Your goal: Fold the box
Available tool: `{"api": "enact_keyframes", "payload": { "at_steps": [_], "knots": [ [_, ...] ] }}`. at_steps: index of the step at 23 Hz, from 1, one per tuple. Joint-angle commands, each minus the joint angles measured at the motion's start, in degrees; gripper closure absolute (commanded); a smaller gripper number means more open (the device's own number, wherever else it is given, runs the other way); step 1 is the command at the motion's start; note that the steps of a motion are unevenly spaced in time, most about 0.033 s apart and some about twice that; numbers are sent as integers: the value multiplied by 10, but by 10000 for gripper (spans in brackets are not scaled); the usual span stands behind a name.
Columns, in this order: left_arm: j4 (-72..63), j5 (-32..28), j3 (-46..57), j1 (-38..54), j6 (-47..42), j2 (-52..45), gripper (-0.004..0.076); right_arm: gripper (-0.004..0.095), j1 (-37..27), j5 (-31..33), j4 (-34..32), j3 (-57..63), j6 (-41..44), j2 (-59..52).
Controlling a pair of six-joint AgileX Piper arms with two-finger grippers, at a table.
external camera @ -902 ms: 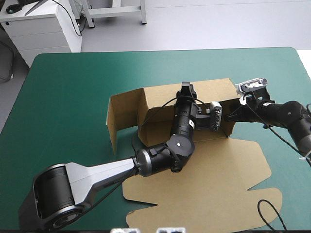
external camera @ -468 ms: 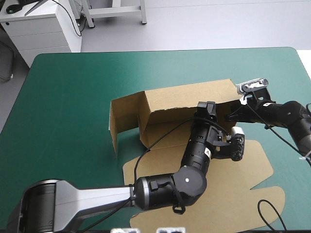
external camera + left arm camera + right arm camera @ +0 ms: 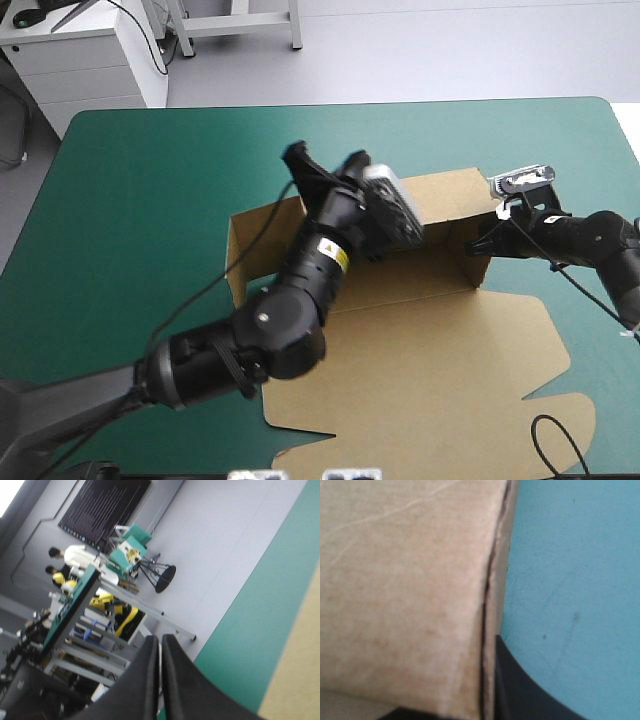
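Note:
The brown box lies mid-table with its back wall and a short right wall raised, a left flap standing, and the lid flat toward the near edge. My left gripper is lifted high over the box's left part, pointing to the far left; in its wrist view the black fingers meet in an arch, with nothing held, looking level into the room. My right gripper sits at the box's right rear corner. Its wrist view shows the board's corner edge pinched between the fingers.
Bare teal-green cover stretches to the left and far side of the box. The table's right edge is close behind my right arm. A white cabinet stands beyond the far left corner.
My left arm has come up out of the box's right inner part and swung high toward the far left. The right gripper has stayed at the corner, and the walls still stand.

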Motion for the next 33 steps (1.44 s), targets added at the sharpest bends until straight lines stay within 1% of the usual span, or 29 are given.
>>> {"api": "enact_keyframes", "payload": {
  "at_steps": [1,5,9,10,11,12,14,16,17,18,19,21,22,26,29,31,33],
  "knots": [
    [-27,-22,-15,61,-11,-61,728,905,-2,15,0,-12,17,-42],
    [-117,-51,-16,152,-10,-100,728,905,3,39,2,-12,39,-70],
    [-203,-67,-16,234,-5,-126,728,905,32,45,0,-17,83,-83],
    [-236,-72,-16,277,1,-138,728,905,54,61,-12,-33,117,-81],
    [-248,-75,-16,297,8,-140,728,905,64,67,-24,-42,134,-79],
    [-280,-76,-16,337,26,-147,728,905,89,77,-60,-65,178,-75],
    [-316,-76,-16,374,51,-150,728,905,118,97,-107,-103,233,-69],
    [-359,-76,-16,413,68,-150,728,905,136,125,-138,-139,284,-64],
    [-412,-79,-15,456,86,-150,727,905,151,172,-162,-182,325,-56],
    [-465,-82,-15,495,110,-150,727,905,158,224,-170,-222,350,-43],
    [-491,-83,-15,515,125,-150,727,905,159,243,-174,-240,357,-36],
    [-592,-79,-15,575,182,-150,727,905,159,308,-179,-300,384,1],
    [-655,-74,-8,612,216,-150,727,905,159,353,-181,-337,392,35],
    [-818,-43,17,703,307,-150,728,905,159,352,-181,-381,406,116],
    [-851,-18,36,731,322,-150,727,905,159,352,-188,-384,418,173],
    [-876,2,50,738,344,-150,728,905,159,350,-187,-384,407,212],
    [-885,6,56,738,355,-150,728,903,159,316,-189,-385,382,239]
  ]
}}
